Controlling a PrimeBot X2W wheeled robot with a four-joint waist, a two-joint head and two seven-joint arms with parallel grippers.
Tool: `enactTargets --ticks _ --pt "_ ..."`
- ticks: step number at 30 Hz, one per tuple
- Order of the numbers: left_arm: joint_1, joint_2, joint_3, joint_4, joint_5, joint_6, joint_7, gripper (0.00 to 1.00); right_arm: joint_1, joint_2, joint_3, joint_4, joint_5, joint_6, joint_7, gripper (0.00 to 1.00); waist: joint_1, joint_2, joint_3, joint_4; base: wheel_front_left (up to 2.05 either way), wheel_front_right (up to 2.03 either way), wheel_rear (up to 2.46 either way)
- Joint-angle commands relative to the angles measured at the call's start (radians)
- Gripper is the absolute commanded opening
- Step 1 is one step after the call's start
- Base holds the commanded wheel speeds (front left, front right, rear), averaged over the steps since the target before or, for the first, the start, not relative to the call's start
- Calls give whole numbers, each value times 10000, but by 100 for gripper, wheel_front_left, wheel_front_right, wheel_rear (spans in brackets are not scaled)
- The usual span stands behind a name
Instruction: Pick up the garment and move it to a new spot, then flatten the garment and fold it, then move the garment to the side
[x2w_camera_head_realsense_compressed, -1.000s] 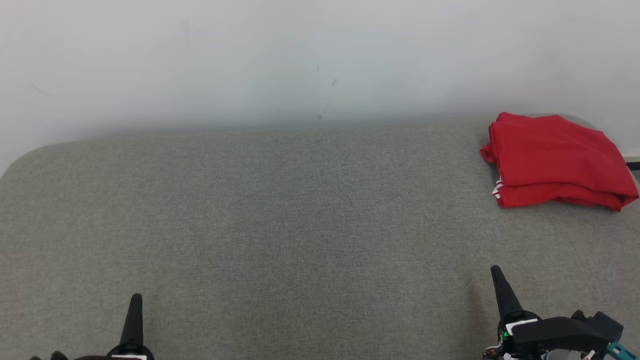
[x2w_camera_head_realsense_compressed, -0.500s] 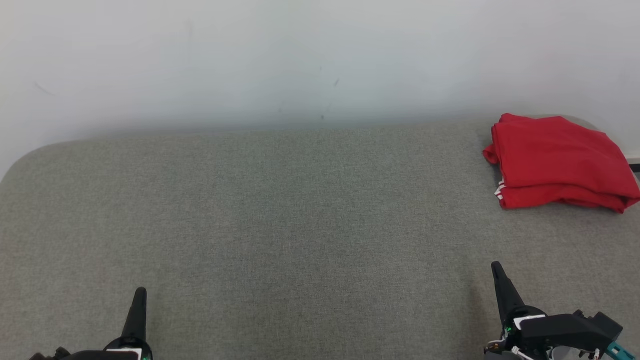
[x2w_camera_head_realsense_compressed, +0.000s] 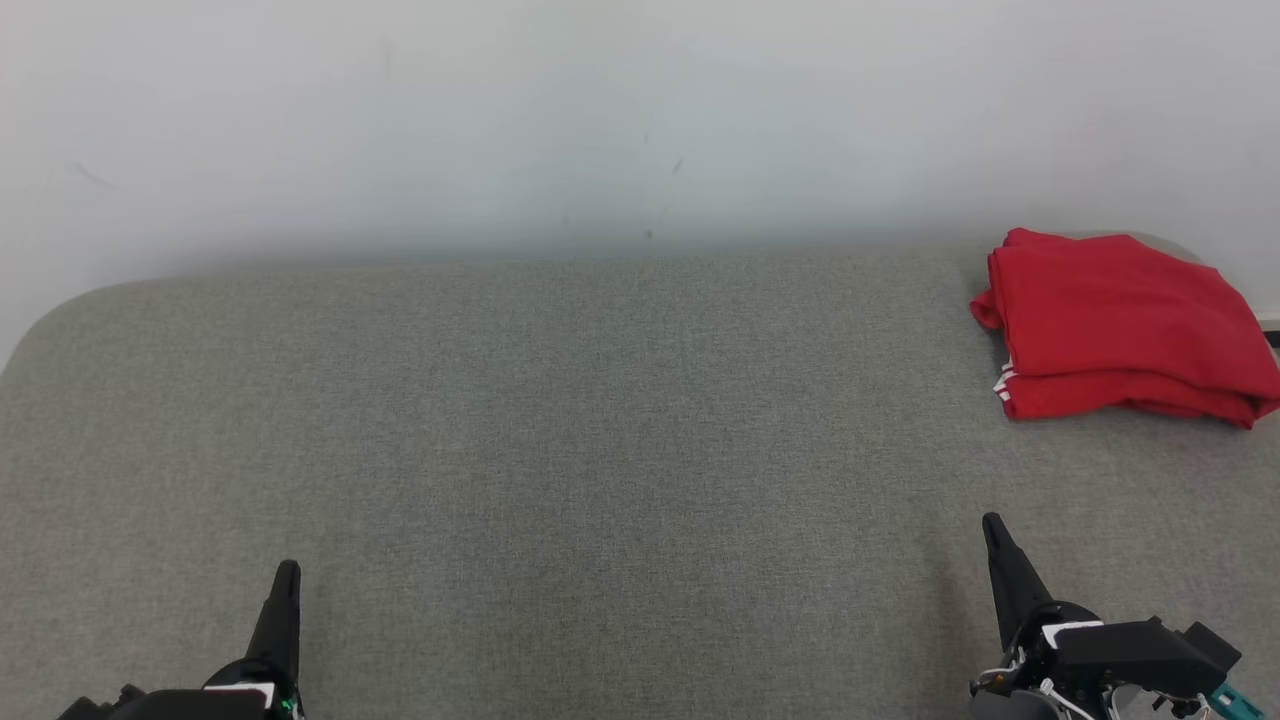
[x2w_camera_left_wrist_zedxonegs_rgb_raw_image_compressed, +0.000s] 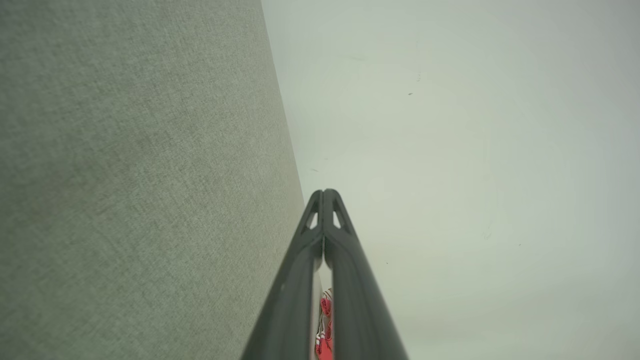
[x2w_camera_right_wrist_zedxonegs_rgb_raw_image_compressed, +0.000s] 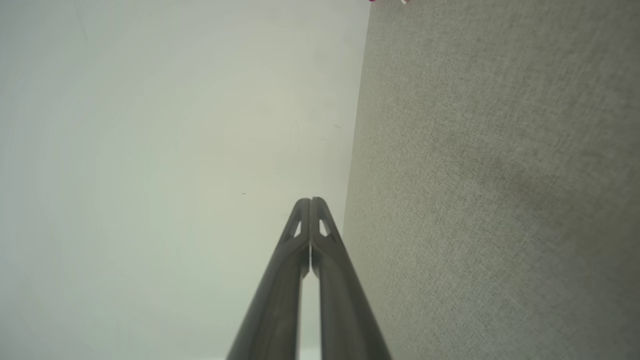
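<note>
Grey fabric surface (x2w_camera_head_realsense_compressed: 600, 420) meets a pale wall (x2w_camera_head_realsense_compressed: 600, 110), carrying one folded red garment (x2w_camera_head_realsense_compressed: 1120, 320) at its far right corner. Two grippers sit at the near edge, left gripper (x2w_camera_head_realsense_compressed: 287, 572) and right gripper (x2w_camera_head_realsense_compressed: 992, 525), each with fingers pressed together and holding nothing, well apart from the garment.

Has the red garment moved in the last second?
No. The red garment sits the same against the wall mark; the whole view slid right, so the camera moved.

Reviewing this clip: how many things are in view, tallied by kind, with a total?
Garment, red, folded: 1
Grippers: 2, the left gripper and the right gripper, both shut and empty
Table, grey fabric top: 1
Total: 4
</note>
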Motion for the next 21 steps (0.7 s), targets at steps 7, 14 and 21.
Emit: enactTargets --ticks 7,14,21 --pt "-231 46 -11 49 -663 -27 171 0 -125 43 -51 -66 619 -20 157 0 1 0 -3 30 0 0 0" --pt "-285 47 -17 75 -1012 -28 254 0 -159 49 -72 -71 957 -21 252 0 1 0 -5 55 0 0 0" --pt "-280 47 -18 73 -1006 -28 254 0 -153 49 -68 -68 957 -21 251 0 1 0 -5 55 0 0 0"
